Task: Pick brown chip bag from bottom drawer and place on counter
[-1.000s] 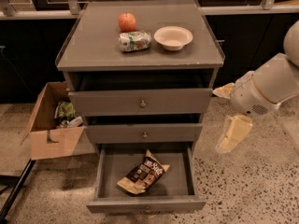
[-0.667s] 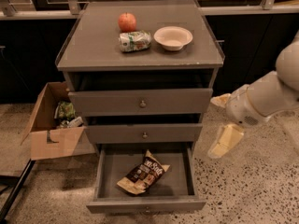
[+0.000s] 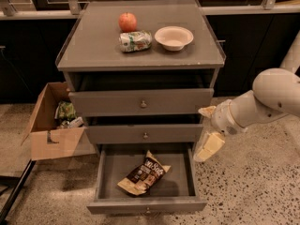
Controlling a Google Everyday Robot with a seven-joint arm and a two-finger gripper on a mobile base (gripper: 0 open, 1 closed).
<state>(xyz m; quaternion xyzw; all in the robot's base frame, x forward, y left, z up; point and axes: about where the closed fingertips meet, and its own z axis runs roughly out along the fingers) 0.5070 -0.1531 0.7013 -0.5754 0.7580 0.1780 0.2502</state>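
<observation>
The brown chip bag (image 3: 143, 175) lies flat in the open bottom drawer (image 3: 146, 204), dark brown with tan ends. My gripper (image 3: 206, 130) is at the right side of the cabinet, level with the middle drawer, above and right of the bag. It is open and empty, with one tan finger (image 3: 209, 146) hanging down by the bottom drawer's right wall. The grey counter (image 3: 93, 46) tops the cabinet.
On the counter stand a red apple (image 3: 127, 21), a green-and-white can (image 3: 135, 40) and a white bowl (image 3: 174, 37). The top drawer (image 3: 140, 102) is pulled out a little. An open cardboard box (image 3: 49, 125) sits on the floor to the left.
My arm and gripper have moved left and down, closer to the cabinet's right side. The bag and drawers have not moved.
</observation>
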